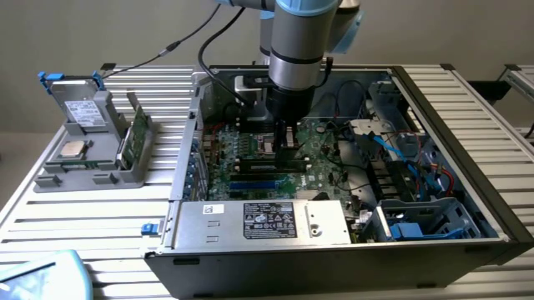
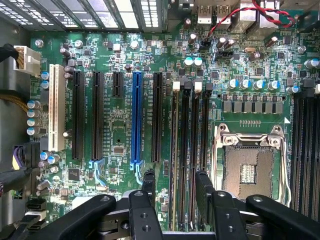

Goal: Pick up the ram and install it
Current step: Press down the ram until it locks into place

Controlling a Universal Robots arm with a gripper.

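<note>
My gripper hangs low over the green motherboard inside the open computer case. In the wrist view its black fingers stand apart, so the gripper is open and straddles the row of long memory slots. The ram shows as a thin green edge running along the slot with the white latch, midway between the fingers. It stands on edge in that slot and neither finger touches it. The neighbouring slots look dark and bare.
A bare processor socket lies beside the memory slots, and a blue expansion slot is on the other side. The power supply and loose cables crowd the case. A grey stand on the exterior view's left holds a drive and a green card.
</note>
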